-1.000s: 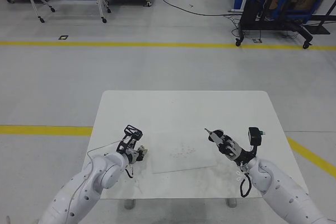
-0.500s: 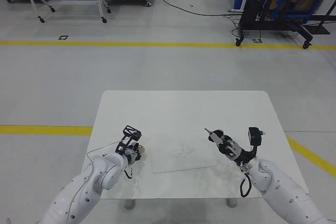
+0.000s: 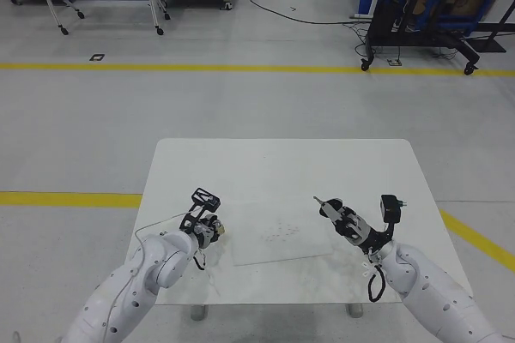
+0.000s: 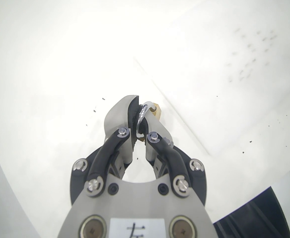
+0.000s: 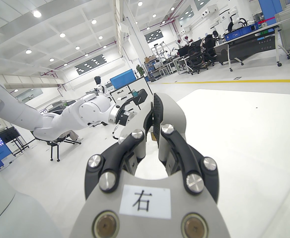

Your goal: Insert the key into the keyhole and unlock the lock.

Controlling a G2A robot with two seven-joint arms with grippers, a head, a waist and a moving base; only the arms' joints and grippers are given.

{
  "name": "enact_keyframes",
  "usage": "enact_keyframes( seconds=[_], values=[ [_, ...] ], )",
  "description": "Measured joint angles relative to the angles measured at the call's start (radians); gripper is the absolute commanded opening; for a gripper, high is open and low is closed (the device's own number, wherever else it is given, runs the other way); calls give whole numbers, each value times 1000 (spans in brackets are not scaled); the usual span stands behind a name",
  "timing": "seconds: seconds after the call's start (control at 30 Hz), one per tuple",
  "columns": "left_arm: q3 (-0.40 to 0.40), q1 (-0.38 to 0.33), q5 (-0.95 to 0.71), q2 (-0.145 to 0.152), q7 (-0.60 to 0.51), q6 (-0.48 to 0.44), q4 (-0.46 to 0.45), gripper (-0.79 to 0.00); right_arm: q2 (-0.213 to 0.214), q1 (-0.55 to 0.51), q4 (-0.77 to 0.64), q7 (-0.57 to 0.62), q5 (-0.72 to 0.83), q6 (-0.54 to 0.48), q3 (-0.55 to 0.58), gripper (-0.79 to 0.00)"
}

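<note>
The left gripper [image 4: 140, 105] has its fingers clenched on the silver shackle [image 4: 142, 116] of a small brass padlock [image 4: 157, 110], held over the near left of the white table [image 4: 60, 50]. The right gripper [image 5: 154, 100] has its fingers pressed together on the key [image 3: 318, 201], whose thin tip protrudes toward the table's middle. Key and padlock are well apart, with a clear sheet [image 3: 275, 244] lying between them. The keyhole cannot be made out.

Risks: gripped by the shackle alone, the padlock body may swivel away under the key's push. The key, with little of it showing, may slip or meet the keyhole askew.
</note>
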Motion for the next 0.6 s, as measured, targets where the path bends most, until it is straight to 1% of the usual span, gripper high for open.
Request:
enact_keyframes(
  seconds=[0.1,0.33,0.4,0.5,0.53,0.6],
  values=[
    [0,2,28,0,19,-8,-10,-785,0,0,0,0,0,0,0,-785],
    [0,2,24,0,18,-7,-10,-785,0,0,0,0,0,0,0,-785],
    [-13,5,0,-2,30,-27,-6,-785,0,0,0,0,0,0,0,-785],
    [-71,-23,-193,-7,21,-133,55,-785,-9,-1,-18,4,49,-24,-14,-785],
    [-90,-45,-309,-9,-4,-180,92,-785,-14,7,-16,4,78,-11,-17,-785],
    [-104,-86,-451,-14,-41,-218,148,-785,-25,20,-16,1,107,38,-21,-785]
  ],
)
